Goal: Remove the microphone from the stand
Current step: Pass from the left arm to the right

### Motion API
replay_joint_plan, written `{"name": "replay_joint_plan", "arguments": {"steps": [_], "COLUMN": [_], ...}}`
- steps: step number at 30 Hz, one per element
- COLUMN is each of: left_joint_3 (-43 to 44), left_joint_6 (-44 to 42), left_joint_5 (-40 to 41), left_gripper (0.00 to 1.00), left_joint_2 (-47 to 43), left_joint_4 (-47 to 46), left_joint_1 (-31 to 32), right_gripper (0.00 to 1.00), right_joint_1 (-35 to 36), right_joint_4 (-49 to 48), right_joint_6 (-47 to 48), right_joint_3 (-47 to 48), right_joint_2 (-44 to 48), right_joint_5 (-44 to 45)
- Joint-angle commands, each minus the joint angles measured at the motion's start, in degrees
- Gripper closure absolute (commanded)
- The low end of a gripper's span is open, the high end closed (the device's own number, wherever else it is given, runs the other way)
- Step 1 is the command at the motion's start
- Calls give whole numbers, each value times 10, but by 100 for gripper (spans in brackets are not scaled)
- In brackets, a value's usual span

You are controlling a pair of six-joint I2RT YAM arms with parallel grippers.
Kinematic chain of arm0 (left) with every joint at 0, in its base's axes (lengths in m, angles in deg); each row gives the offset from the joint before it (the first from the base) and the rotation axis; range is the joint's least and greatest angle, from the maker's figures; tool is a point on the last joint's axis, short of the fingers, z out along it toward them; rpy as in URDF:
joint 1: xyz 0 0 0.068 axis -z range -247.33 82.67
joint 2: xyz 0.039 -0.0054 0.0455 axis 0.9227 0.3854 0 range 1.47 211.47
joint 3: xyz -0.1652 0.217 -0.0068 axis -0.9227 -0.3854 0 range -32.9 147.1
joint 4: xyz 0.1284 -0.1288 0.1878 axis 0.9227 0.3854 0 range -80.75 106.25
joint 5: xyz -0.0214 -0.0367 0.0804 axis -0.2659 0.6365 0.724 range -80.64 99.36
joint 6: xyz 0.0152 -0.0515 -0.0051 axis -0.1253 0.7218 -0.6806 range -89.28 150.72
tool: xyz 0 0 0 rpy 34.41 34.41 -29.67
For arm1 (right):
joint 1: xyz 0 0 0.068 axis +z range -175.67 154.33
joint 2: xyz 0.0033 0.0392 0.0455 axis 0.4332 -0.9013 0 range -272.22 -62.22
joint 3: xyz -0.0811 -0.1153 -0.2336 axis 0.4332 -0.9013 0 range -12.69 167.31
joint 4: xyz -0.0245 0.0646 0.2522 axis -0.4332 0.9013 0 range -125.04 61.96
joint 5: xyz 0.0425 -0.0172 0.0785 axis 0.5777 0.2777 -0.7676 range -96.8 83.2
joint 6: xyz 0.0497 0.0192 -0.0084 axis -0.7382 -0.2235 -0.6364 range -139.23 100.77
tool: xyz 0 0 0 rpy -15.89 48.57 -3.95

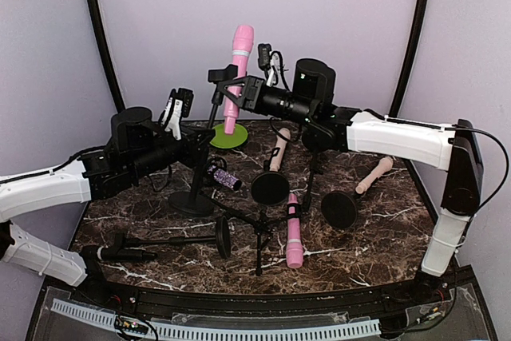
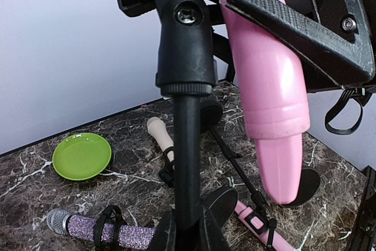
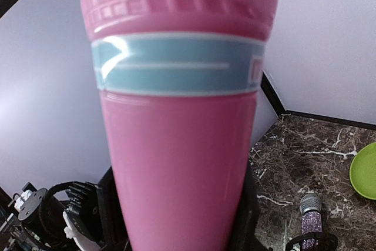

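Note:
The pink microphone (image 1: 238,69) with a teal band stands upright at the back, its lower body beside the black stand's clip (image 1: 219,77). My right gripper (image 1: 237,95) reaches in from the right. In the right wrist view its dark fingers (image 3: 111,210) are on both sides of the microphone (image 3: 179,163), not shut on it. My left gripper (image 1: 198,148) is shut on the stand's pole (image 2: 188,163), which rises between its fingertips (image 2: 154,233) to the clip (image 2: 185,45). The microphone's tapered end (image 2: 275,145) hangs free beside the pole. The stand's round base (image 1: 192,201) sits on the marble table.
A green plate (image 1: 228,135) lies behind the stand. A purple glitter microphone (image 1: 224,176), two beige microphones (image 1: 279,149) (image 1: 374,175), a second pink one (image 1: 294,233) and a black one (image 1: 120,253) lie among toppled black stands with round bases (image 1: 270,188) (image 1: 340,209).

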Motion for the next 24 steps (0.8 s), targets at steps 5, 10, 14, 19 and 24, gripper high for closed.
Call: {"name": "replay_joint_plan", "arguments": {"steps": [5, 10, 14, 19, 24], "left_joint_3": [-5, -17, -14, -19, -19], "left_joint_6": [-1, -1, -6, -3, 0], "left_joint_5": [1, -4, -6, -4, -3], "left_gripper": [100, 100, 100, 100, 100], "left_joint_2": [-20, -29, -28, -29, -25], "left_joint_4": [-64, -87, -85, -87, -84], "left_joint_1": [7, 8, 8, 8, 8], "right_gripper": [39, 19, 16, 21, 37], "right_joint_1": [-2, -2, -2, -2, -2], "right_joint_4": [-37, -23, -12, -8, -16], "right_joint_6": [5, 7, 11, 25, 22], "right_joint_3": [-7, -1, 2, 1, 0], "right_joint_2": [6, 3, 4, 11, 13], "right_joint_5": [39, 46, 53, 75, 75]}}
